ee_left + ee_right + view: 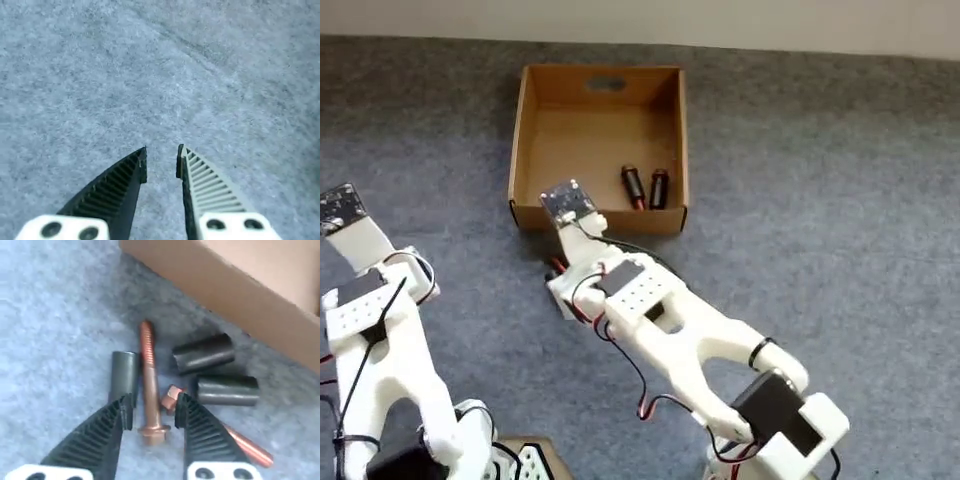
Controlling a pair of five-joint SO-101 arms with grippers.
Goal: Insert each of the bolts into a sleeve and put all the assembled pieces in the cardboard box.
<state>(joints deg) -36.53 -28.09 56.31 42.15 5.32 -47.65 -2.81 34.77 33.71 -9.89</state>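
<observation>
Right wrist view has the right arm's jaws narrowly parted astride a copper-coloured flanged bolt (148, 382), lying lengthwise between them on the grey carpet (60, 315), just near the brown cardboard box (240, 295).

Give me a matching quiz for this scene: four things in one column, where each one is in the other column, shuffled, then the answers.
1. left tool
2. long copper bolt
3. assembled pieces
4. loose dark sleeves

A. inside the cardboard box
B. over bare grey carpet
C. on the carpet just outside the box
D. lying between the open fingers of the right tool

Pairs: 1-B, 2-D, 3-A, 4-C.
</observation>
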